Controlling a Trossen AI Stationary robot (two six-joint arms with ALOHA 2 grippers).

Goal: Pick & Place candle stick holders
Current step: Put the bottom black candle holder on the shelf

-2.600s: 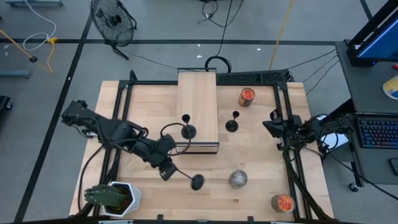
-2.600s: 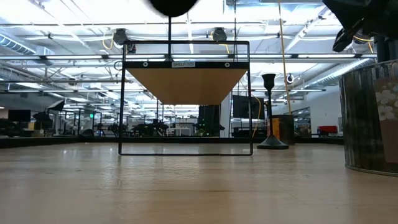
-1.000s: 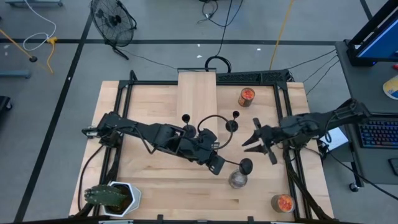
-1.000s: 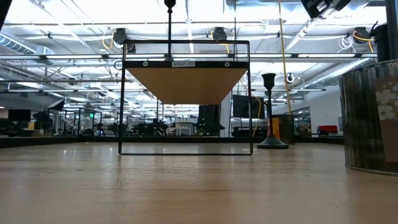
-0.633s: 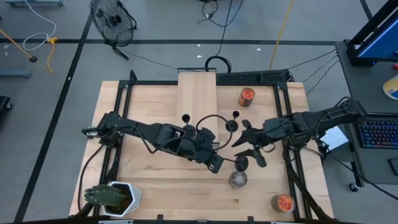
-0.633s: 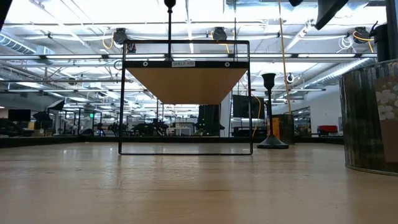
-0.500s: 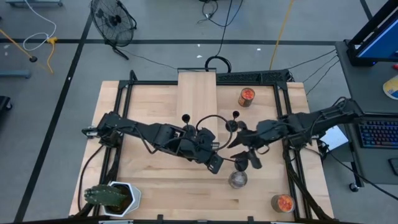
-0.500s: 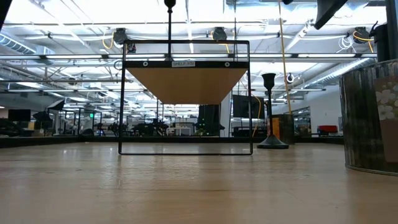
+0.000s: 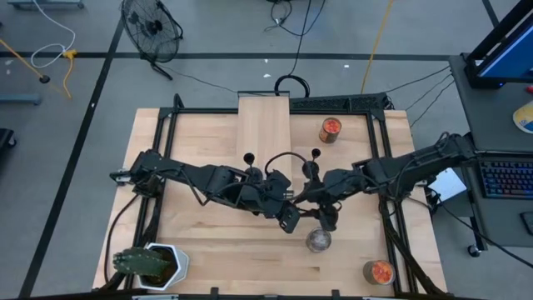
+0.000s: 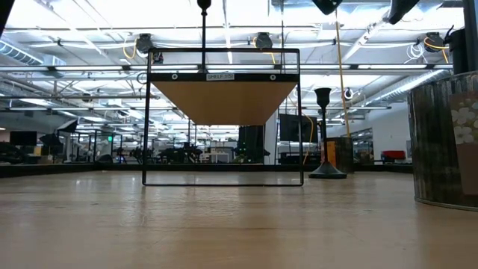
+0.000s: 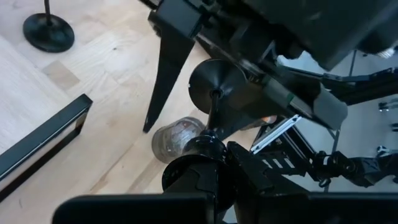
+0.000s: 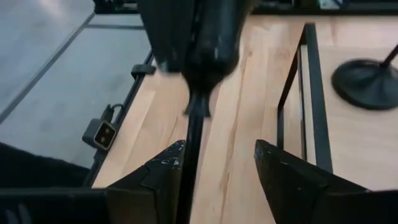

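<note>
While the left gripper (image 9: 289, 218) stays clenched on the thin stem of a small black candle stick holder (image 11: 214, 87) raised above the light wooden table (image 9: 241, 250), the right gripper (image 9: 315, 208) meets it with fingers (image 12: 292, 180) spread on either side of that stem, not gripping. Both hang just above the round silvery jar (image 9: 318, 240). Two more black holders (image 9: 313, 167) stand upright, one on the pale wooden shelf (image 9: 264, 125) and one on the table beside it, beyond the jar.

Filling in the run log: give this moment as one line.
left hand: shut on candle holder, held above table | right hand: open, closing in around holder's stem | handover underway
</note>
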